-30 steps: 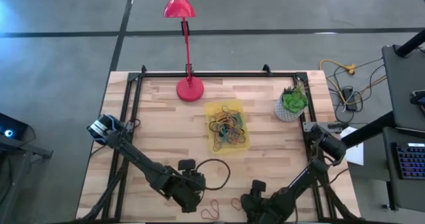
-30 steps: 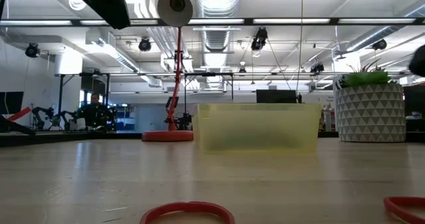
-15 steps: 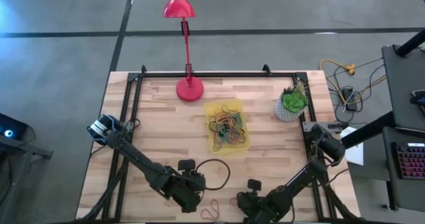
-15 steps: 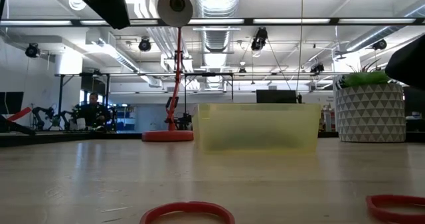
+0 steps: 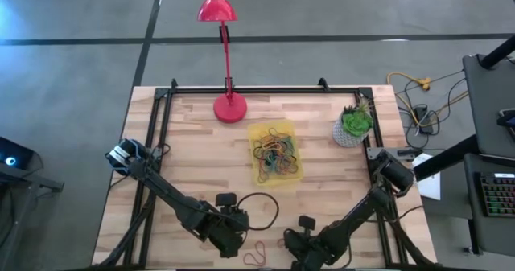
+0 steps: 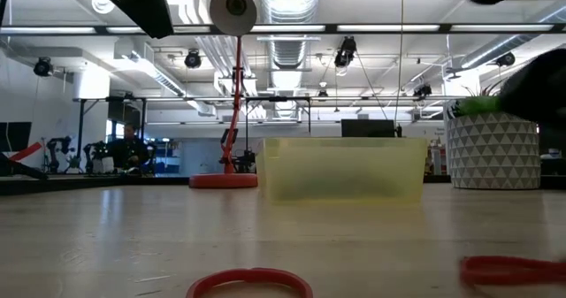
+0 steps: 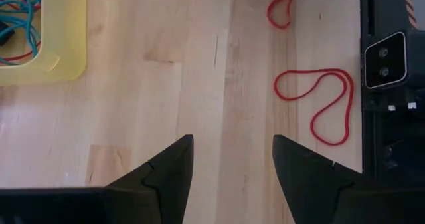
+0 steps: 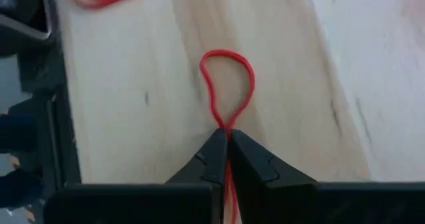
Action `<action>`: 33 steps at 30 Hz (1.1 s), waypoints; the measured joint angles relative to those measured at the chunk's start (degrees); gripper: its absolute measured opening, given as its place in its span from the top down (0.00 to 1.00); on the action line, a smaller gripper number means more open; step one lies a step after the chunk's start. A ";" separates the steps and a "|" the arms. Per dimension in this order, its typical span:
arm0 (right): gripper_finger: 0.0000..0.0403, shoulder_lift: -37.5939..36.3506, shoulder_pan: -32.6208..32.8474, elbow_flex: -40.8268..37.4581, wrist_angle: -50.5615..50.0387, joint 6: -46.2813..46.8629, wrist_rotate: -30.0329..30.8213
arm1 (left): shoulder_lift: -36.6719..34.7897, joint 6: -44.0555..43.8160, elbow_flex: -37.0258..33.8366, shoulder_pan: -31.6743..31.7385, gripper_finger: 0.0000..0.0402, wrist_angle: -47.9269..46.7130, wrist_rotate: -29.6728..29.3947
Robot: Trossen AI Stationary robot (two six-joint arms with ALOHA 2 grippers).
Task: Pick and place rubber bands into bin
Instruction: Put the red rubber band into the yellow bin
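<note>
While the right hand pinches one red rubber band flat on the worktop for lifting toward the bin, the left hand waits open nearby.

Wooden table with bin, lamp

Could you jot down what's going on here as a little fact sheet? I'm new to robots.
Job: moving rubber bands into the yellow bin
In the bin: a tangle of coloured bands
Right tool: shut on a red rubber band at the table's near edge
Left tool: open above bare wood, holding nothing
Loose on the table: another red band
Also on the table: red lamp, potted plant
</note>
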 joint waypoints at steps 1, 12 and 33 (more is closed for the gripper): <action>0.98 -0.56 -0.51 -0.06 -0.04 -0.10 0.69 | 0.00 0.00 0.00 0.00 0.53 -0.01 0.00; 0.98 -6.91 -8.01 -0.31 -3.40 -5.28 10.91 | 0.00 0.00 0.00 0.02 0.53 0.05 0.00; 0.77 -7.52 -9.73 -0.09 -1.64 -18.14 -7.65 | 0.00 0.04 0.00 0.02 0.53 0.09 -1.09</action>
